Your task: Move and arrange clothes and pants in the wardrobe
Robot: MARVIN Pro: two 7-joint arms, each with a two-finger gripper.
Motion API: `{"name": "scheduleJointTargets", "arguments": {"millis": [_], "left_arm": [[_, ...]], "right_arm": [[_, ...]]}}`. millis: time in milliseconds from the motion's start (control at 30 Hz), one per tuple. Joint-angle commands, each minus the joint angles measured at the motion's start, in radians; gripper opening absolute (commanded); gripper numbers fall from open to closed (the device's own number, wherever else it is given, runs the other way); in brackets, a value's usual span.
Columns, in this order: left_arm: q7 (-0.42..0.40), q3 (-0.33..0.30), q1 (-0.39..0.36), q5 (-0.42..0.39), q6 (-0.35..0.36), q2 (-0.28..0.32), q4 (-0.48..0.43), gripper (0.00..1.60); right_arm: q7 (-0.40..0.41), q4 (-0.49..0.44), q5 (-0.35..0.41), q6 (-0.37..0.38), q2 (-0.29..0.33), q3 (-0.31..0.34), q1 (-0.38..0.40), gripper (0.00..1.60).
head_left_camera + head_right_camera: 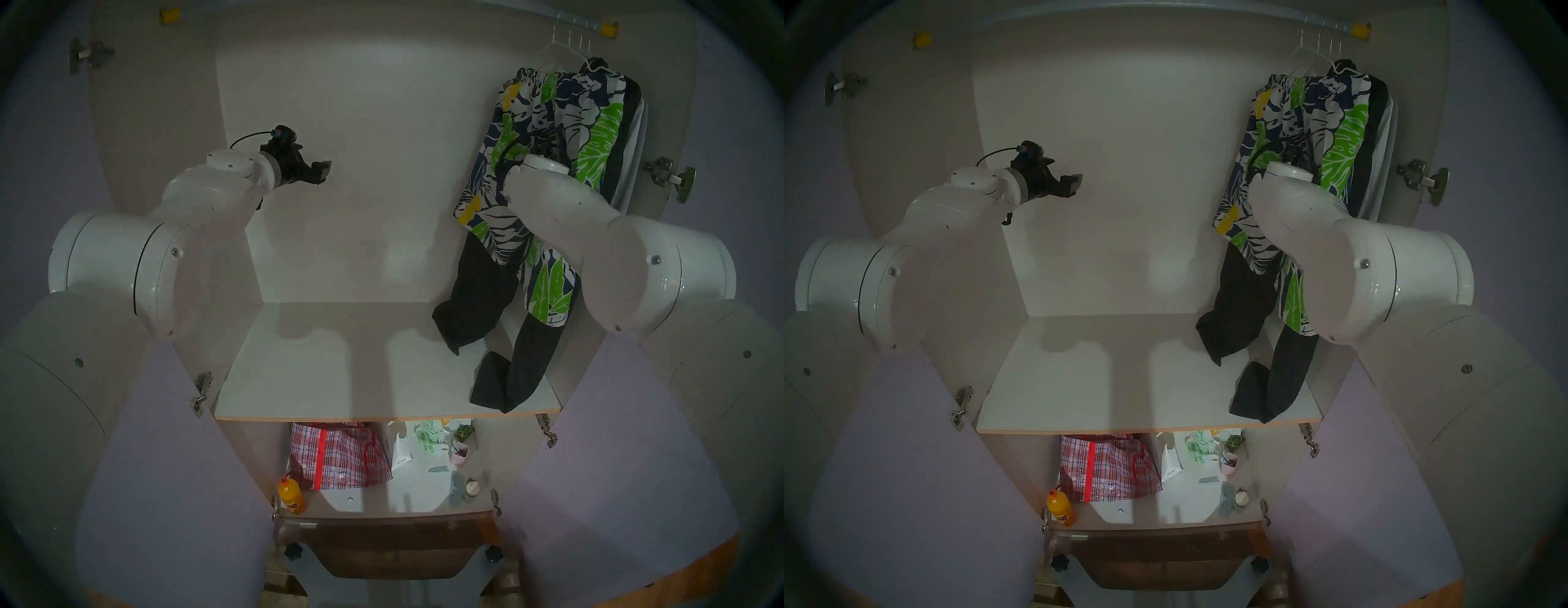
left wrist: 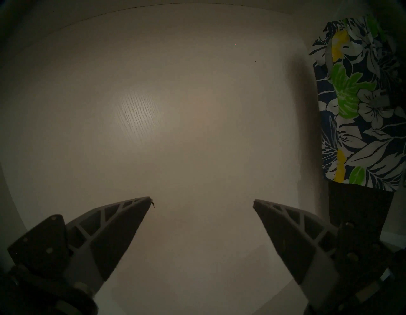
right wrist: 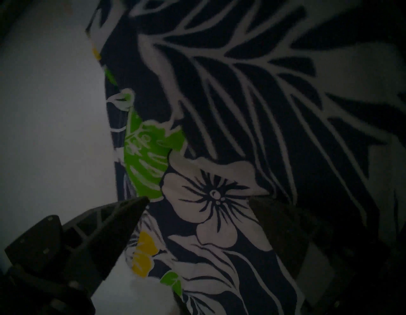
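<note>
The shorts (image 1: pixel 547 170) hung lengthwise at the rail's (image 1: pixel 581 21) right end, touching the spread right hand (image 3: pixel 197 202). From the empty, open left hand (image 1: pixel 320 170) they were seen well off at three o'clock.

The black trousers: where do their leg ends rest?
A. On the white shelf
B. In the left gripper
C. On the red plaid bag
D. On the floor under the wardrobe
A: the black trousers hang down from the rail and their leg ends lie crumpled on the white shelf, toward its right side.
</note>
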Motion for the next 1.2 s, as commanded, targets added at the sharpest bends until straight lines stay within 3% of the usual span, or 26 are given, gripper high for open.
{"name": "scheduleJointTargets", "arguments": {"millis": [0,300,333,667,800,1167], "left_arm": [[-0.003,-0.004,-0.044,-0.004,-0.011,-0.001,-0.028,1.60],[-0.001,-0.004,-0.044,-0.003,-0.010,-0.001,-0.027,1.60],[0.000,-0.004,-0.043,-0.003,-0.009,-0.002,-0.026,1.60],[0.000,-0.004,-0.041,-0.003,-0.009,-0.002,-0.025,1.60],[0.001,-0.004,-0.040,-0.003,-0.008,-0.002,-0.024,1.60],[0.002,-0.003,-0.037,-0.003,-0.007,-0.002,-0.022,1.60]], "right_arm": [[0.054,-0.020,0.027,0.056,-0.039,0.021,0.072,1.60],[0.109,-0.005,0.010,0.161,-0.101,0.006,0.055,1.60],[0.137,-0.005,0.007,0.211,-0.106,-0.005,0.021,1.60],[0.152,-0.005,0.008,0.233,-0.111,-0.004,-0.011,1.60],[0.163,-0.005,0.004,0.258,-0.122,-0.008,-0.059,1.60],[0.238,-0.021,-0.004,0.240,-0.146,-0.021,-0.144,1.60]]}}
